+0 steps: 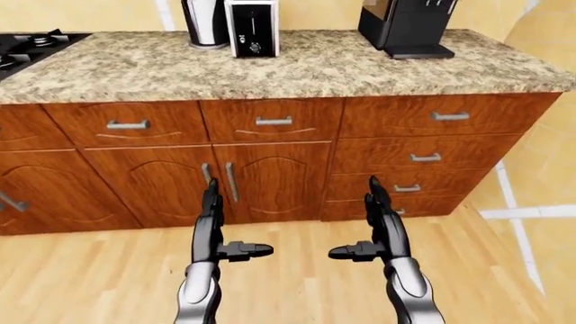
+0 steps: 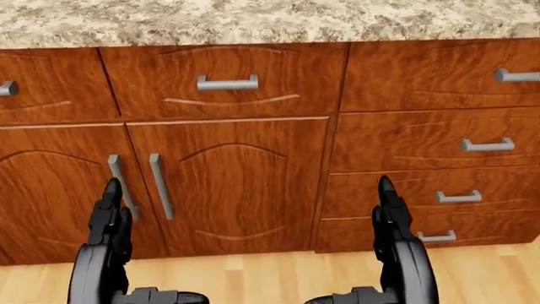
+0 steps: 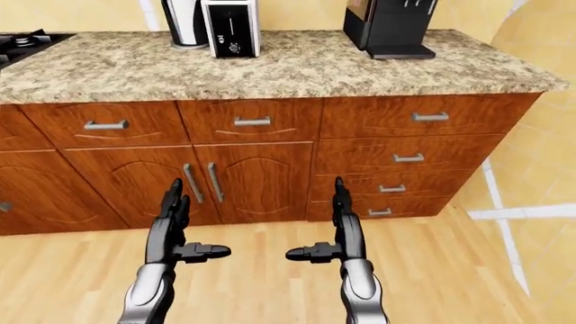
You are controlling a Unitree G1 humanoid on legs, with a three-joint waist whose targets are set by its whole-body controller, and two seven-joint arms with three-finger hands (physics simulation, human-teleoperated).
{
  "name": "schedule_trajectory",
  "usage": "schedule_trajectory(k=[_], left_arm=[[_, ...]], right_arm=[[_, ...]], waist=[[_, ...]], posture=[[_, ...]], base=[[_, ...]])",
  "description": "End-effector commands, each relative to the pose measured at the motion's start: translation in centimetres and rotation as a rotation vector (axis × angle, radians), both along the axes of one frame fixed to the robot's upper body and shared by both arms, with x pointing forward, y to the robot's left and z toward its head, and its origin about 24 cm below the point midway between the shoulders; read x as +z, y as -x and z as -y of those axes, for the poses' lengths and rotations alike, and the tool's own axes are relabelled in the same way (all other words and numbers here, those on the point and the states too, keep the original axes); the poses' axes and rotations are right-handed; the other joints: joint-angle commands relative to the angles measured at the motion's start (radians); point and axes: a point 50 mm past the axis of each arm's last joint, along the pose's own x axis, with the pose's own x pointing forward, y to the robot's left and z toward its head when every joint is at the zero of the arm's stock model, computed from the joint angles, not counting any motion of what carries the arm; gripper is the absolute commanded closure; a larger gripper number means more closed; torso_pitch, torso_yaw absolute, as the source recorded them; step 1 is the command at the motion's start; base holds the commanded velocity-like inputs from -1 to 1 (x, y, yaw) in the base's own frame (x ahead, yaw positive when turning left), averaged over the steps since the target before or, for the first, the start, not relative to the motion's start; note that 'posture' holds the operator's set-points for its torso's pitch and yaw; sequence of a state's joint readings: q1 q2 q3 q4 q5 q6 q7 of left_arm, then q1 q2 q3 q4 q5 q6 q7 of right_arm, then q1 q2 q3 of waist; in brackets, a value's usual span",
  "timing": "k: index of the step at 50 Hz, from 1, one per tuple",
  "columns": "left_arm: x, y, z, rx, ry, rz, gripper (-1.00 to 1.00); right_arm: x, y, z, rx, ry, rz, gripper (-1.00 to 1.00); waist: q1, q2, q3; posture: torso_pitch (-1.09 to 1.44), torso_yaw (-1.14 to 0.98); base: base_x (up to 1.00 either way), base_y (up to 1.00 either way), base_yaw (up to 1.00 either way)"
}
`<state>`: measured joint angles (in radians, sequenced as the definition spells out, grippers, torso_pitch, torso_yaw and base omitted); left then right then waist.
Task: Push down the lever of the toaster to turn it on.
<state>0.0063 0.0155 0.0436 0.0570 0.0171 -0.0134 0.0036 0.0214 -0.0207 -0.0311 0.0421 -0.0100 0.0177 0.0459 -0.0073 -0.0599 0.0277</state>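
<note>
The toaster [image 1: 251,27] is a white box with a black face, a vertical slot and a round knob. It stands on the granite counter [image 1: 297,67] near the top of the left-eye view, left of centre. Its lever is too small to make out. My left hand [image 1: 221,233] and right hand [image 1: 373,233] are both open and empty, fingers pointing up and thumbs turned inward. They hang low over the wood floor, well below the counter and far from the toaster.
A dark and white jug [image 1: 205,23] stands just left of the toaster. A black coffee machine [image 1: 407,27] stands to the right. A stove [image 1: 27,48] is at the counter's left end. Wooden cabinets with doors [image 1: 270,179] and drawers [image 1: 423,156] face me.
</note>
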Motion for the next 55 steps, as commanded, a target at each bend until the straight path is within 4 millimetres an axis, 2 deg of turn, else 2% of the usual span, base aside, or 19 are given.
schedule_trajectory(k=[1,3,7,11,13,14,15,16,25,28,30,33,38,40,42,43,44,46,55], left_arm=[[1.42,-0.40,0.05,-0.008,-0.007,0.081,-1.00],[1.40,-0.40,0.01,-0.007,-0.006,0.081,-1.00],[1.50,-0.33,0.02,-0.008,-0.006,0.081,-1.00],[1.31,-0.34,0.00,-0.009,-0.008,0.082,-1.00],[1.33,-0.38,-0.01,-0.009,-0.008,0.082,-1.00],[1.31,-0.36,-0.02,-0.009,-0.008,0.083,-1.00],[1.42,-0.30,0.00,-0.009,-0.008,0.083,-1.00],[1.48,-0.29,0.02,-0.009,-0.008,0.083,-1.00],[1.27,-0.38,0.01,-0.009,-0.008,0.082,-1.00],[1.52,-0.37,0.06,-0.009,-0.008,0.082,-1.00],[1.51,-0.37,0.05,-0.008,-0.008,0.082,-1.00],[1.59,-0.34,0.08,-0.009,-0.008,0.082,-1.00],[1.57,-0.34,0.03,-0.007,-0.006,0.083,-1.00],[1.47,-0.31,0.03,-0.007,-0.007,0.083,-1.00],[1.43,-0.32,0.02,-0.007,-0.007,0.083,-1.00],[1.46,-0.33,0.03,-0.007,-0.007,0.083,-1.00],[1.45,-0.33,0.02,-0.007,-0.007,0.083,-1.00],[1.36,-0.33,0.02,-0.007,-0.007,0.084,-1.00],[1.52,-0.31,0.04,-0.006,-0.009,0.085,-1.00]], right_arm=[[1.38,-0.40,-0.03,-0.001,0.000,0.073,-1.00],[1.42,-0.37,-0.05,0.000,0.000,0.073,-1.00],[1.49,-0.36,-0.09,0.000,0.000,0.073,-1.00],[1.52,-0.31,-0.08,0.001,0.002,0.074,-1.00],[1.40,-0.36,-0.06,0.001,0.002,0.074,-1.00],[1.40,-0.38,-0.05,0.001,0.002,0.074,-1.00],[1.41,-0.31,-0.06,0.002,0.002,0.074,-1.00],[1.49,-0.30,-0.08,0.001,0.002,0.074,-1.00],[1.46,-0.32,-0.05,0.001,0.003,0.074,-1.00],[1.39,-0.38,-0.04,0.001,0.003,0.074,-1.00],[1.40,-0.42,-0.04,0.000,0.002,0.074,-1.00],[1.33,-0.39,-0.02,0.001,0.002,0.074,-1.00],[1.31,-0.41,-0.06,0.001,0.002,0.073,-1.00],[1.31,-0.42,-0.05,0.001,0.002,0.073,-1.00],[1.26,-0.44,-0.04,0.001,0.003,0.072,-1.00],[1.38,-0.35,-0.08,0.001,0.003,0.073,-1.00],[1.31,-0.34,-0.04,0.001,0.003,0.073,-1.00],[1.33,-0.40,-0.03,0.000,0.003,0.074,-1.00],[1.49,-0.43,-0.02,0.001,0.003,0.081,-1.00]], waist=[[-0.007,0.017,-0.011],[-0.004,-0.001,-0.015],[-0.003,0.024,-0.013],[-0.004,0.082,-0.004],[-0.003,0.147,-0.018],[-0.007,0.153,-0.031],[0.006,0.128,-0.014],[0.002,0.129,-0.007],[0.005,0.042,-0.007],[0.003,-0.021,-0.017],[-0.008,0.010,-0.010],[-0.004,0.006,-0.018],[-0.002,0.056,-0.005],[-0.004,0.095,-0.007],[0.001,0.171,-0.026],[0.009,0.120,-0.016],[0.006,0.128,-0.013],[0.013,0.113,-0.015],[0.020,0.017,-0.001]], posture=[[0.00,0.00],[0.00,0.00],[0.00,0.00],[0.00,0.00],[0.00,0.00],[0.00,0.00],[0.00,0.00],[0.00,0.00],[0.00,0.00],[0.00,0.00],[0.00,0.00],[0.00,0.00],[0.00,0.00],[0.00,0.00],[0.00,0.00],[0.00,0.00],[0.00,0.00],[0.00,0.00],[0.00,0.00]], base=[[0.00,0.20,0.00],[0.00,0.20,0.00],[0.00,0.21,0.00],[0.00,0.21,0.00],[0.00,0.20,0.00],[0.00,0.20,0.00],[0.00,0.20,0.00],[0.00,0.20,0.00],[0.00,0.20,0.00],[0.00,0.20,0.00],[0.00,0.20,0.00],[0.00,0.20,0.00],[0.00,0.20,0.00],[0.00,0.20,0.00],[0.00,0.20,0.00],[0.00,0.20,0.00],[0.00,0.20,0.00],[0.00,0.20,0.00],[0.00,0.15,0.00]])
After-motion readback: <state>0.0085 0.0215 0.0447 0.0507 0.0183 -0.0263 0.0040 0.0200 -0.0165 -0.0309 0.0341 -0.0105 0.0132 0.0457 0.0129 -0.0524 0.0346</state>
